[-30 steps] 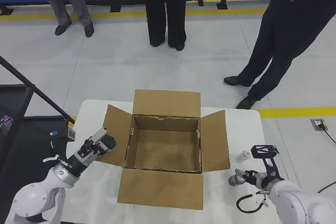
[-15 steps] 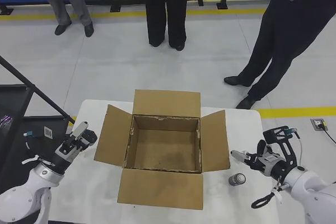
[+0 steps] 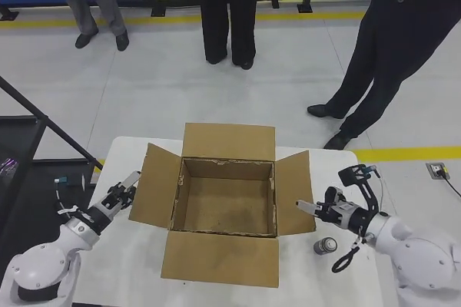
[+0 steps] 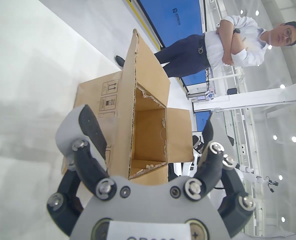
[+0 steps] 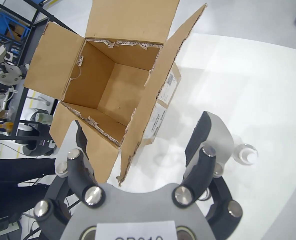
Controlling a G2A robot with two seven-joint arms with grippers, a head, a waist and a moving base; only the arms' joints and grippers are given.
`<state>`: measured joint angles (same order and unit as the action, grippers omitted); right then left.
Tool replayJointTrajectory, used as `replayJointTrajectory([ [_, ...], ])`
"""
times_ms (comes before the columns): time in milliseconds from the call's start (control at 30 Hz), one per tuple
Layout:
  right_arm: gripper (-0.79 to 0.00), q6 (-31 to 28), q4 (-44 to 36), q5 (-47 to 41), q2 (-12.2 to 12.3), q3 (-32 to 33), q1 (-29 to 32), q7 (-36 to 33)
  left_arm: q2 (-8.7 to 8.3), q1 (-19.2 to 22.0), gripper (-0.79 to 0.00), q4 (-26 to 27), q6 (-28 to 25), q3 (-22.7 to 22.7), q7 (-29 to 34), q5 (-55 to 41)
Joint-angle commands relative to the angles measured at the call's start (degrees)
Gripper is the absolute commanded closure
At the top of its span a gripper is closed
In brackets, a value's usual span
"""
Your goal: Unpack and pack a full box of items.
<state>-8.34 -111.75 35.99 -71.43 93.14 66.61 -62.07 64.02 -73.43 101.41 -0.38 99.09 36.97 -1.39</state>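
Note:
An open, empty cardboard box point(image 3: 224, 203) stands in the middle of the white table point(image 3: 138, 253), all of its flaps spread outward. My left gripper point(image 3: 128, 184) is open just off the box's left flap; in the left wrist view the gripper point(image 4: 148, 128) frames the box point(image 4: 148, 81) with nothing between its fingers. My right gripper point(image 3: 309, 208) is open beside the right flap, and in the right wrist view it point(image 5: 140, 136) straddles that flap's edge on the box point(image 5: 107, 88). A small bottle point(image 3: 325, 245) stands on the table by my right arm, also seen as the clear bottle point(image 5: 246, 154).
A black rack point(image 3: 15, 153) stands left of the table. People stand on the floor beyond the table's far edge, away from the box. Bare tabletop point(image 5: 238, 76) lies to the right of the box.
My right gripper has left the bottle standing on the table and moved in toward the box's right flap. My left gripper drew back from the left flap and now points at it again.

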Motion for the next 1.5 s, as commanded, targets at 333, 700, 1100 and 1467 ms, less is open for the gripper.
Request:
replayJointTrajectory([
  [333,-0.680,-0.2,5.1,-2.0,0.9,-3.1,-3.9,-0.5,-0.30,0.6,-0.339,-0.6,1.6,-2.5,-1.2,3.4],
  [700,-0.714,-0.4,6.4,-3.1,1.6,-5.0,-4.8,0.4,-0.64,0.5,-0.083,-0.4,2.7,-2.8,-1.6,4.6],
  [1100,-0.785,0.2,8.6,-3.4,2.2,-8.6,-7.4,0.6,-1.09,-0.6,0.000,-0.2,2.1,-1.0,-1.8,3.9],
  [1467,-0.785,0.8,9.7,-3.7,2.8,-10.5,-9.0,0.7,-1.69,-1.5,-0.022,-1.5,1.2,1.2,-0.9,4.6],
])
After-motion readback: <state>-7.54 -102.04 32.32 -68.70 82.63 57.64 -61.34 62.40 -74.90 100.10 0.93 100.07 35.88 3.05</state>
